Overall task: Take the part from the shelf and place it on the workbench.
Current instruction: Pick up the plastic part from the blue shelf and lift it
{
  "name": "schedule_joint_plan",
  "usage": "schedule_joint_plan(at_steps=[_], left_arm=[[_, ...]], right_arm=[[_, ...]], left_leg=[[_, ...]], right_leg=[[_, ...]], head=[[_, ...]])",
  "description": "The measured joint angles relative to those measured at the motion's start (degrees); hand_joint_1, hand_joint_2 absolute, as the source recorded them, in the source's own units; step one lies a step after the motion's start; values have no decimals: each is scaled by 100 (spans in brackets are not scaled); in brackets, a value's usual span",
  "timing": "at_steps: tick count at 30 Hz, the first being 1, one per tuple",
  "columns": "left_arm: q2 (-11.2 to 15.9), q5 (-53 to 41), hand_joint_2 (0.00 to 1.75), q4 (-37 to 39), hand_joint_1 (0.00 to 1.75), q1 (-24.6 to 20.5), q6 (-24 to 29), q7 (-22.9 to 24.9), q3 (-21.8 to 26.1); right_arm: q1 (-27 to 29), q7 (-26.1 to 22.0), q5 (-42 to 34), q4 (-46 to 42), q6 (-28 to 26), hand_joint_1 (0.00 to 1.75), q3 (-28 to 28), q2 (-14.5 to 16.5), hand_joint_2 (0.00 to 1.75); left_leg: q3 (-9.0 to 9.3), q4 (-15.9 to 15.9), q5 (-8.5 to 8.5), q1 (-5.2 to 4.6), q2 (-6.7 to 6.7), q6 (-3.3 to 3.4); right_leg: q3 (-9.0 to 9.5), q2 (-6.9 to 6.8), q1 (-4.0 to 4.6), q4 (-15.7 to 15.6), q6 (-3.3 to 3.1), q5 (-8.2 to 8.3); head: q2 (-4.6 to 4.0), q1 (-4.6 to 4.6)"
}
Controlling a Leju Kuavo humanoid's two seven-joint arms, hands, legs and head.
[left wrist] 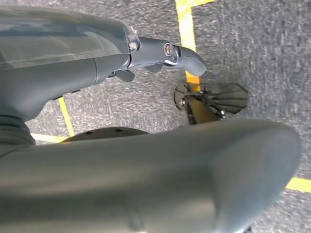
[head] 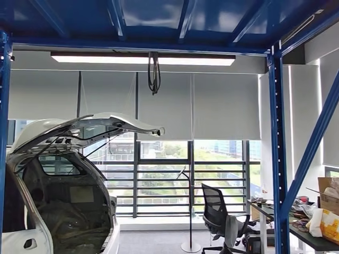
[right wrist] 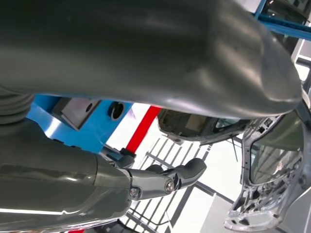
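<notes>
My left hand (left wrist: 69,73) hangs over grey carpet, its thick thumb (left wrist: 205,179) and dark fingers (left wrist: 172,52) apart, holding nothing. My right hand (right wrist: 73,179) is raised by a blue shelf frame (right wrist: 69,126), its fingers (right wrist: 183,174) stretched out and empty. Beyond them in the right wrist view lie grey stamped car-body panels (right wrist: 264,194). I cannot tell which item is the part. The blue shelf frame (head: 277,159) borders the head view.
A white car (head: 60,201) with its tailgate raised stands at the left. A black office chair (head: 217,217) and a floor lamp (head: 190,211) stand before the windows. A cluttered dark table (head: 315,241) with cardboard boxes is at the right. Yellow tape lines (left wrist: 187,34) cross the carpet.
</notes>
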Motion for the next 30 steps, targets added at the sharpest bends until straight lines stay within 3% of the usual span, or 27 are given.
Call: schedule_joint_plan(at_steps=[1, 3, 5, 7, 12, 16, 19, 30], left_arm=[[0, 16, 0, 5, 0, 0, 2, -3, -5], [-1, 50, 0, 11, 0, 5, 6, -13, -25], [2, 89, 0, 13, 0, 9, 15, -27, -42], [7, 144, 0, 15, 0, -2, 31, -39, -50], [0, 244, 0, 17, 0, -21, 49, -56, -81], [0, 284, 0, 17, 0, -28, 54, -77, -119], [0, 282, 0, 17, 0, -36, 47, -95, -191], [1, 250, 0, 17, 0, -86, 1, -102, -453]], right_arm=[[-2, 42, -31, 8, 10, 0, -60, -25, 0], [-11, 127, 7, 29, -21, 0, -164, -52, 87], [-33, 208, 255, 56, -158, 0, -240, -65, 175], [-72, 323, 732, 85, -414, 0, -292, -71, 175], [-170, 780, 2512, 132, -1255, 0, -310, -18, 175], [-260, 1290, 3841, 256, -1506, 0, -239, 53, 175], [-377, 1530, 4510, 487, -1607, 0, -125, 117, 175], [-1178, 1850, 5566, 1965, -1458, 0, 524, 236, 175]], left_leg=[[28, -139, 43, -15, 0, 31], [42, -214, 37, -34, -2, 77], [55, -233, 52, -38, -10, 89], [62, -231, 41, -47, -17, 109], [68, -230, 24, -54, -17, 144], [70, -227, 22, -61, -17, 149], [81, -228, 22, -58, -16, 149], [101, -233, 26, -36, -14, 143]], right_leg=[[1, 1, 1, 1, 35, -19], [-2, 0, 4, 1, 55, -44], [24, -5, 2, -19, 25, -51], [52, -8, -1, -52, 13, -45], [83, -6, -4, -110, 62, -30], [87, -6, -11, -118, 129, -31], [91, -6, -8, -118, 135, -31], [102, -3, 11, -104, 133, -31]], head=[[1, -2], [1, -3], [0, -3], [-1, -3], [-1, -3], [-1, -3], [-1, -3], [-1, -3]])
